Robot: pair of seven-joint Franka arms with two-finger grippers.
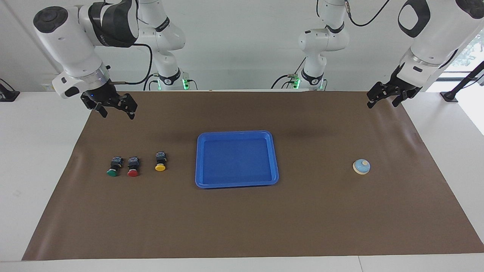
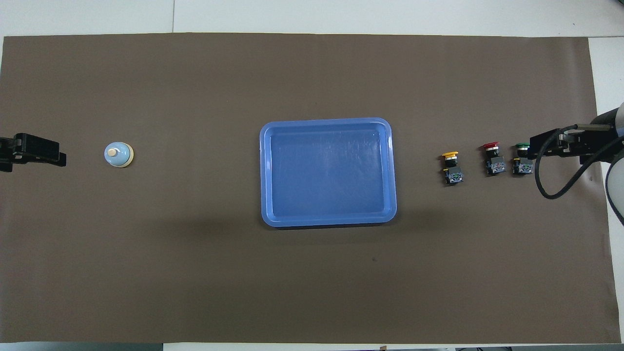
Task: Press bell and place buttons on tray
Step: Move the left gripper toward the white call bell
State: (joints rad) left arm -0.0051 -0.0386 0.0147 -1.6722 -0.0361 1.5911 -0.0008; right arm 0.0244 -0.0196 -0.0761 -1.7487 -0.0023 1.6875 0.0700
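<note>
Facing view: blue tray (image 1: 237, 183) sits mid-table on the brown mat (image 1: 242, 226), nothing in it. Bell (image 1: 361, 166) rests on the mat toward the left arm's end, well apart from the tray. Three buttons lie on their sides in a row toward the right arm's end: yellow button (image 1: 160, 161) closest to the tray, then red button (image 1: 132, 167), then green button (image 1: 114, 166), caps pointing away from the robots. None touches the tray.

Right gripper (image 1: 117, 110) hangs in the air over the mat edge near its own base, fingers spread, holding nothing. Left gripper (image 1: 382, 100) hangs over the mat corner at its own end, nothing held; fingers are wide open.

Overhead view: same layout, bell (image 2: 118, 155), tray (image 2: 327, 222), buttons all roughly in one line across the table.
</note>
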